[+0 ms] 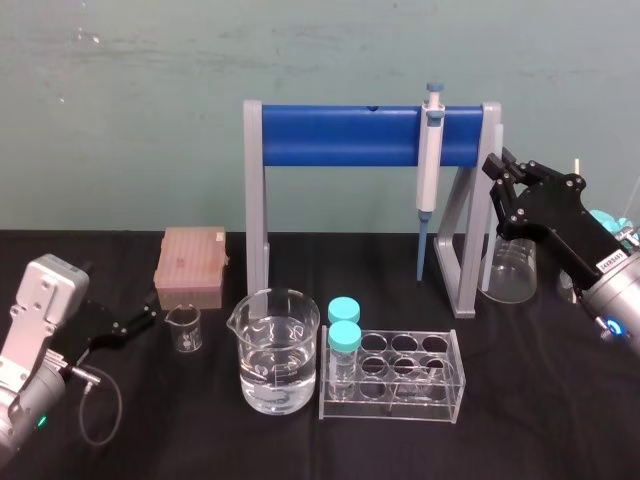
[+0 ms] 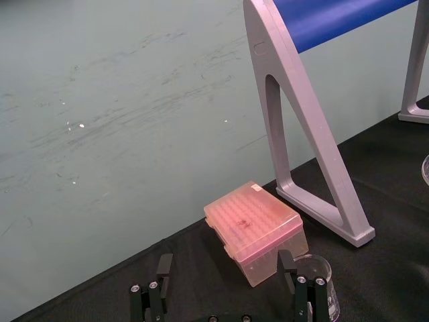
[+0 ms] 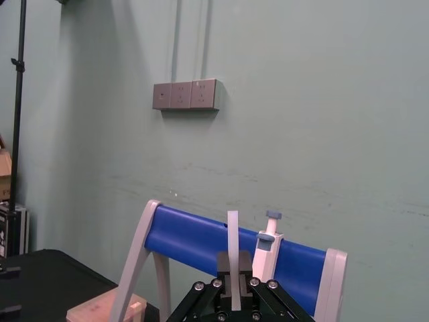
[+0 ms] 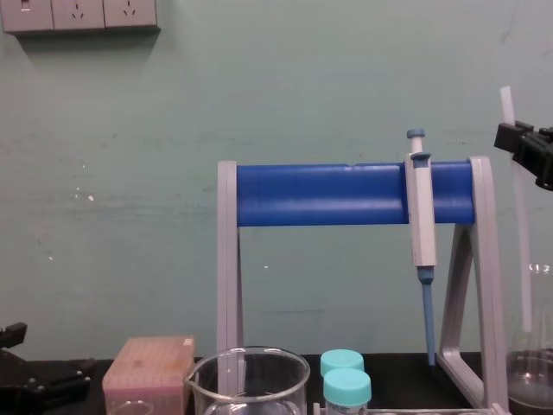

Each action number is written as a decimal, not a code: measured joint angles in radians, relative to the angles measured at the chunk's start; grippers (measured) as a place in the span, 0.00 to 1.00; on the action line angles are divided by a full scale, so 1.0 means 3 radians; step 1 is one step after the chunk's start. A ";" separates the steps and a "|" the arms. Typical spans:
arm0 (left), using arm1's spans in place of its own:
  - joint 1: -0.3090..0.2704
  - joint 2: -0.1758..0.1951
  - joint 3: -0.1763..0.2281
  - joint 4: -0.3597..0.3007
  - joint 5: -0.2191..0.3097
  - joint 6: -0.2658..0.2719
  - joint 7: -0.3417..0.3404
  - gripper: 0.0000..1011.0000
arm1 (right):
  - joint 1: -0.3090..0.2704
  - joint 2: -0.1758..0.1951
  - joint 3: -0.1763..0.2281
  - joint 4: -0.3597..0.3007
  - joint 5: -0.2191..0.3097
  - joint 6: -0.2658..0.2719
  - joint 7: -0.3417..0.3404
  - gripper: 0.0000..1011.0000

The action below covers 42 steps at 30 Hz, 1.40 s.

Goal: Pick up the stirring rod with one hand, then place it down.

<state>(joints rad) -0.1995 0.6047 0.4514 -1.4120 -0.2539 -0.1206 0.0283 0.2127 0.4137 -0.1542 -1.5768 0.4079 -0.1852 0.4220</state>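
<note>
Nearest, at the table's front: one large beaker [image 1: 278,350], part-filled with clear liquid, and just beside it a clear tube rack [image 1: 440,402] with two teal-capped tubes [image 1: 344,335] at its left end, most wells vacant. Behind these, the biggest item: a grey stand with blue crossbar [image 1: 340,135], set at the back, probably to keep hanging tools off the black table [image 1: 560,400]. One grey-and-blue pipette [image 1: 430,165] hangs from it, tip down. Left of the stand, a pink tip box [image 1: 190,265], lid closed, with a small empty beaker [image 1: 184,328] in front. At far right, a clear glass vessel [image 1: 510,270] stands beside the stand's foot. The right gripper [image 3: 234,265] is raised above that vessel, jaws closed on the stirring rod [image 4: 508,104], which is upright and well off the table. Its top stands above the jaws and its lower length runs down toward the vessel's mouth; whether it goes inside I can't tell. Judged: the pick-up is done and setting it down remains. The left gripper [image 2: 224,258] is parked low at the table's left near the small beaker, jaws wide apart, holding nothing.
</note>
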 joint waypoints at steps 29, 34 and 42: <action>0.0000 0.0000 0.0000 0.0000 0.0000 0.0000 0.0000 0.99 | 0.0005 -0.0004 -0.0016 0.0020 -0.0021 0.0000 0.0014 0.06; 0.0000 0.0000 0.0000 0.0000 0.0000 0.0000 0.0000 0.99 | 0.0012 -0.0004 -0.0019 0.0030 -0.0024 -0.0001 0.0014 0.06; 0.0000 0.0000 0.0000 0.0000 0.0000 0.0000 0.0000 0.99 | 0.0016 0.0010 -0.0061 0.0053 0.0170 -0.0001 0.0246 0.06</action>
<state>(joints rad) -0.1995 0.6047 0.4514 -1.4120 -0.2539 -0.1205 0.0283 0.2176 0.4167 -0.1724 -1.5610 0.4589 -0.1854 0.4960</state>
